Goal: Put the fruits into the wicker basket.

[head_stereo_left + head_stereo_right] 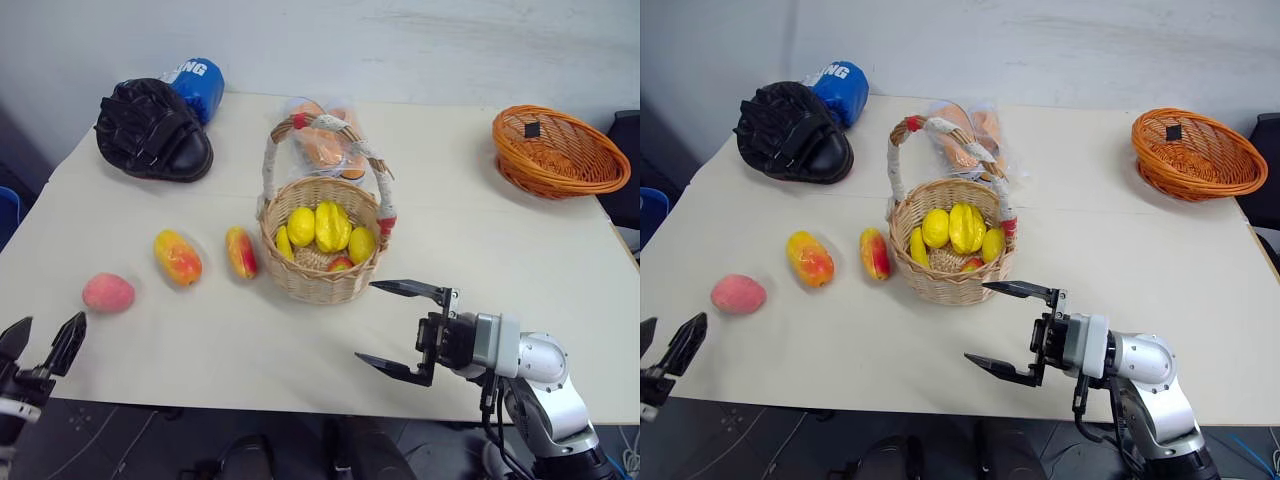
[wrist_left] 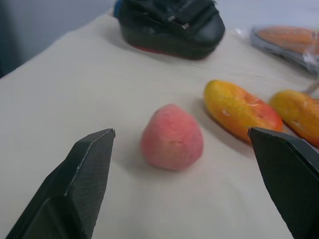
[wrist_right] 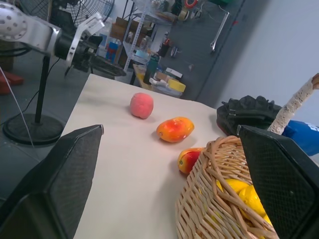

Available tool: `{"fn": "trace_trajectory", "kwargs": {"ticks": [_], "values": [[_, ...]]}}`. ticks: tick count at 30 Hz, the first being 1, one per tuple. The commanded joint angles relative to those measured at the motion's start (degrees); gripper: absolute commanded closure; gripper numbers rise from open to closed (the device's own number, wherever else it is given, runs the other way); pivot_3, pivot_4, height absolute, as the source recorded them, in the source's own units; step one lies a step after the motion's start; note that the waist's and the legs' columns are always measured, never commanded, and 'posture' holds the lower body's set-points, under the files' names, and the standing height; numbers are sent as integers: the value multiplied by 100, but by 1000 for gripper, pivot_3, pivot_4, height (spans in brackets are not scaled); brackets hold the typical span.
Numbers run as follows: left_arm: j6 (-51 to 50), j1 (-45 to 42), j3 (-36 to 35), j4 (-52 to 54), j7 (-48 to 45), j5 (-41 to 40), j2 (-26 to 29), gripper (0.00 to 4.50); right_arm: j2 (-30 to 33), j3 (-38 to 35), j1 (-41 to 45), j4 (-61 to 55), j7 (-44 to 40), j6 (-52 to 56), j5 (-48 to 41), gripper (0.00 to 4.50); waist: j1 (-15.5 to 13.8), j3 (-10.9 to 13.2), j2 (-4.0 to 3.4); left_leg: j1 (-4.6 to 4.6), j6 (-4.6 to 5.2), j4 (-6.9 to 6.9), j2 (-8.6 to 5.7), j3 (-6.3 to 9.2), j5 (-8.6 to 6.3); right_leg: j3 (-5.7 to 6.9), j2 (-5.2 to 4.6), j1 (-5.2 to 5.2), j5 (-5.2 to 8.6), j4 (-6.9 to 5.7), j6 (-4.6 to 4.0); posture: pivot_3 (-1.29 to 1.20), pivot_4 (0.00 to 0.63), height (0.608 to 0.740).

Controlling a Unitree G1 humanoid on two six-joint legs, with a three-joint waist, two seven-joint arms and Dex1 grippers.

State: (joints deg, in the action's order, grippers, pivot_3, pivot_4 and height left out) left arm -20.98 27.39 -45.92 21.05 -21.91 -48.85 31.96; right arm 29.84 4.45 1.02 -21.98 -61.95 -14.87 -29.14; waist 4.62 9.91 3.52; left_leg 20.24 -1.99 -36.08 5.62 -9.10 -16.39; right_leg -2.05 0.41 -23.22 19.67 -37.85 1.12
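Fruit to be moved lies in a row on the pale tabletop (image 1: pixel 480 260); the round pink-red peach (image 1: pixel 108 292) sits nearest the table's left edge, then the fat yellow-orange mango with a red blush (image 1: pixel 177 256), then the slimmer yellow-red mango (image 1: pixel 240 251), which lies just beside the round tan wicker basket with the tall white-wrapped handle (image 1: pixel 318 250); the basket already has yellow fruits in it, and none of the three is inside yet.

The left gripper (image 1: pixel 42 345) hangs near the table's front left edge, its two black fingers (image 2: pixel 82 179) spread wide with nothing between them; in the left wrist view the peach sits out ahead in the gap, not touched. The right gripper (image 1: pixel 405 325) floats in front of the basket, fingers wide apart and holding nothing.

What could go wrong: the peach is round, so a bump from one finger could roll it off the near edge; a pinch too far off the middle could make it pop out; the tall handle could catch a hand bringing fruit over, and tip the light basket; the right gripper is close to the basket wall and could shove it into the slim mango.

Behind sit a black padded mitt (image 1: pixel 152 128), a plastic-wrapped pack of orange pieces (image 1: pixel 325 140) and a shallow orange basket (image 1: pixel 558 150); these are not for this job.
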Motion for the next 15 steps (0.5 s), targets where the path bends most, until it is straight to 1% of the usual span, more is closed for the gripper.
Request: {"fn": "trace_trajectory", "kwargs": {"ticks": [1, 3, 5, 10, 12, 13, 15], "values": [[-582, -575, 276, -319, 168, 406, 825, 0, -29, -43, -7, -38, 35, 36, -92, 47, -15, 5, -9, -1, -5, 1, 1, 4, 3, 3, 1, 0, 0, -3, 0, 0, 150, 740], [-798, -1073, 582, -763, 239, 807, 1309, 0, -63, -21, 17, 7, 65, 47, -43, 47, -24, 11, -20, -2, -10, 1, 0, 11, 10, 8, 1, 1, 1, -7, -3, 0, 150, 740], [-822, -1604, 856, -1225, 136, 1051, 1562, 0, -104, -36, 41, 111, 119, 12, 52, 47, -8, 14, -25, -2, -11, 1, 0, 10, 11, 9, 1, 1, 1, -9, -2, 0, 150, 740], [-722, -2515, 1566, -2031, -269, 1520, 1616, 0, -172, -67, -39, 217, 206, -43, 182, 47, 14, 17, -29, 4, -18, 9, 3, -6, 5, 7, -3, -11, -4, -10, 8, 0, 150, 740], [-779, -2751, 1755, -2253, -429, 1604, 1595, 0, -158, -69, -81, 195, 206, -58, 198, 47, 5, 17, -29, 11, -34, 13, 6, -5, 9, 8, 2, -22, -2, -11, 8, 0, 150, 740], [-826, -2849, 1838, -2353, -492, 1632, 1571, 0, -151, -85, -91, 200, 220, -46, 197, 47, 4, 17, -29, 14, -58, 13, 8, -5, 22, 9, 4, -26, 0, -12, 9, 0, 150, 740], [-914, -2923, 1945, -2444, -591, 1678, 1529, 0, -130, -109, -122, 169, 252, -11, 192, 47, 9, 17, -29, 16, -62, 13, 11, -5, 24, 9, 6, -29, 2, -12, 10, 0, 150, 740]]}}
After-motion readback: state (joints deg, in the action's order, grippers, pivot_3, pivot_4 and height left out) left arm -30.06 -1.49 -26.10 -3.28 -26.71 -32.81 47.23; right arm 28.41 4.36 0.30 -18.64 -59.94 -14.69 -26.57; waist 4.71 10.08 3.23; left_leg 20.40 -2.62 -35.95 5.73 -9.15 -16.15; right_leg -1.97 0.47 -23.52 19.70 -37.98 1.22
